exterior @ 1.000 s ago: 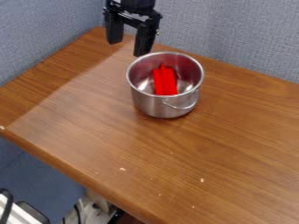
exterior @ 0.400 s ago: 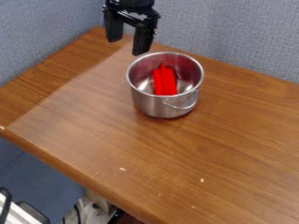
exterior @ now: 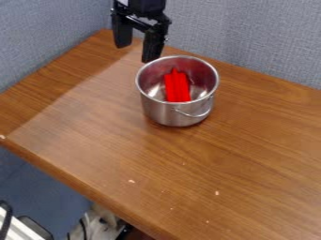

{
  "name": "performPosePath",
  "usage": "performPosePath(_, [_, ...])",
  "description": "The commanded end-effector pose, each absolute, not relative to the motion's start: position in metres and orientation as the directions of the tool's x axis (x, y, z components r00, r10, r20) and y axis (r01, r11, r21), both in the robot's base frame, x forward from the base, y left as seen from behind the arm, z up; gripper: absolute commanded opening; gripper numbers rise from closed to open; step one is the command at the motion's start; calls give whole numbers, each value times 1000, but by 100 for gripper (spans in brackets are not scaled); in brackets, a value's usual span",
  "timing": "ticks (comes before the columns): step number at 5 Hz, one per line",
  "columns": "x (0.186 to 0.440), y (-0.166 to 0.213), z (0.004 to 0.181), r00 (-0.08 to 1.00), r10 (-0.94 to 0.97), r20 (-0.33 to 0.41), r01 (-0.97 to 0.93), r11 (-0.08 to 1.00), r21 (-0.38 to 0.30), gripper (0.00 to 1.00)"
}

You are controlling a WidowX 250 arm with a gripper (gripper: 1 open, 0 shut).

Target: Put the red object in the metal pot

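Hand (exterior: 137,45), black, two-fingered, set above the far left part of the worktop (exterior: 100,122) and behind the metal pot (exterior: 177,90); fingers (exterior: 122,36) spread apart and pointing downward with nothing between them, so the hand is open and empty. Compared with the view a second ago, the hand sits a touch lower in the picture, its upper part still cut by the top edge; against the view from less than half a second ago the shift is barely perceptible; pot and contents unchanged in place across all three views. Count: one hand; one metal pot; one red object (exterior: 178,84); one worktop. Metal pot: round, shiny steel, straight sides, upright on the wooden worktop toward its back right portion, with a small handle (exterior: 192,112) on the side nearest the camera. Red object: bright, glossy, elongated; lying inside the pot on its bottom, long axis running roughly from the far wall toward the near wall; wholly within the rim. Hand pose: vertical, fingertips hanging level with or slightly above the pot's far-left rim in the picture, apart from the pot and not touching it; wrist section rises straight out of view. Worktop: brown wood grain, with grey-blue fabric wall (exterior: 251,37) behind it.
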State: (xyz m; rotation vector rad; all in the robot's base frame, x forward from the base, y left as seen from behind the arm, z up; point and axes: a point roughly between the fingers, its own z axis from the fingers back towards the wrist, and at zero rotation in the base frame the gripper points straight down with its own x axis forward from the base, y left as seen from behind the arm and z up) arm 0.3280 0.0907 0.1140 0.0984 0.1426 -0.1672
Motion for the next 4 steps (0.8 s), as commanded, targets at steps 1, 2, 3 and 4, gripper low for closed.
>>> performPosePath(1, [329,96,141,986,-152,-67,160,979,129,100])
performPosePath(2, [331,97,142,986,-157,-58,164,978,131,100])
performPosePath(3, [334,97,142,986,-160,-52,166,977,133,100])
performPosePath(4, [336,97,143,985,-163,-47,168,977,134,100])
